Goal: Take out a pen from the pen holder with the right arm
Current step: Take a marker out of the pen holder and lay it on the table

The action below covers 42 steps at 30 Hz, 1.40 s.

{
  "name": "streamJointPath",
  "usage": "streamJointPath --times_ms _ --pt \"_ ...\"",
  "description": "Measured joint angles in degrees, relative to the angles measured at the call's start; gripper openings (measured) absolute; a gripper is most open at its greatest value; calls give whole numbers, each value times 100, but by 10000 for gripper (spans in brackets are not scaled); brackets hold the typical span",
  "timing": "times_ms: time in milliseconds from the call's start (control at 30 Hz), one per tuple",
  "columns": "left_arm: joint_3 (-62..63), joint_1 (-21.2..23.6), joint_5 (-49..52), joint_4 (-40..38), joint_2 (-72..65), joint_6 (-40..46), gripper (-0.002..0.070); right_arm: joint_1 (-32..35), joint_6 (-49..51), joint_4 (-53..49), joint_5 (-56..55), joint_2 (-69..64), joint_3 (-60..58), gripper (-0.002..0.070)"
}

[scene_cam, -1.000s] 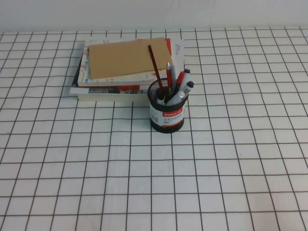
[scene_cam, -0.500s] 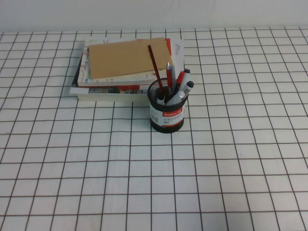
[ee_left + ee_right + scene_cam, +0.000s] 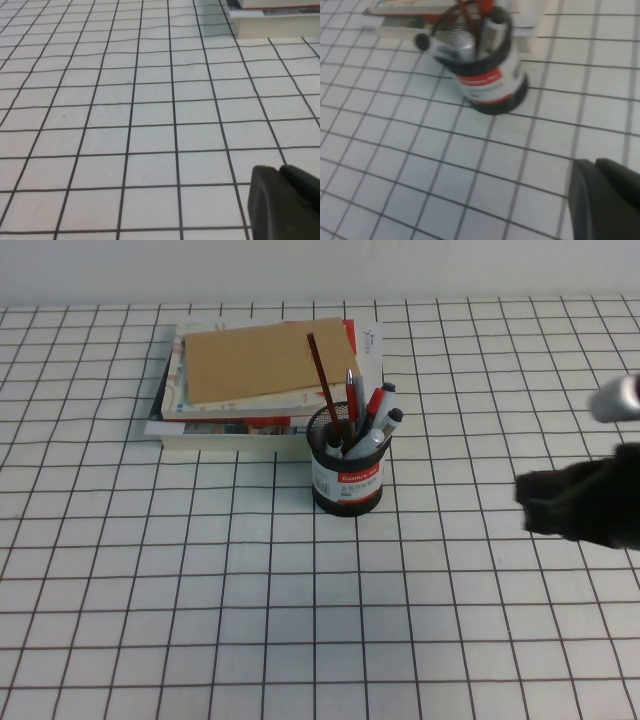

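A black mesh pen holder point(image 3: 347, 477) with a white and red label stands mid-table. It holds several pens point(image 3: 352, 405), among them a thin dark red one leaning left and markers with black caps. My right gripper point(image 3: 530, 502) hovers at the right side of the table, well to the right of the holder, shut and holding nothing. In the right wrist view the holder point(image 3: 487, 75) lies ahead of that gripper point(image 3: 592, 185). My left gripper point(image 3: 277, 180) shows only in the left wrist view, shut over bare checked tablecloth.
A stack of books point(image 3: 262, 380) topped with a brown envelope lies just behind and to the left of the holder; its corner point(image 3: 270, 20) shows in the left wrist view. White tablecloth with a black grid point(image 3: 300, 620) covers the table.
The right arm has come into the high view from the right edge; it was out of view before. The holder and pens have not moved.
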State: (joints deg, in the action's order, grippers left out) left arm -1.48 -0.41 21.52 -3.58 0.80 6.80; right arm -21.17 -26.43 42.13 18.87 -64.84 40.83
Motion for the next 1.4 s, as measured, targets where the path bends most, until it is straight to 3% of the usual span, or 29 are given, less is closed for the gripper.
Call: streamJointPath --times_ms 233,333,467,533,833,1400 --pt "0 0 0 0 0 0 -4 -1101 -48 -607 15 -1655 1894 33" --pt "0 0 0 0 0 0 -4 -1348 -71 -828 39 -2301 2746 141" --pt "0 0 0 0 0 0 -4 -1465 -216 -907 87 -3110 3819 354" --pt "0 0 0 0 0 0 -4 -1464 -335 -964 87 -3515 4324 403" --pt "0 0 0 0 0 0 -4 -1416 -460 -1519 -42 -4897 5679 435" --pt "0 0 0 0 0 0 -4 -1086 -358 -1583 -844 -5185 5774 435"
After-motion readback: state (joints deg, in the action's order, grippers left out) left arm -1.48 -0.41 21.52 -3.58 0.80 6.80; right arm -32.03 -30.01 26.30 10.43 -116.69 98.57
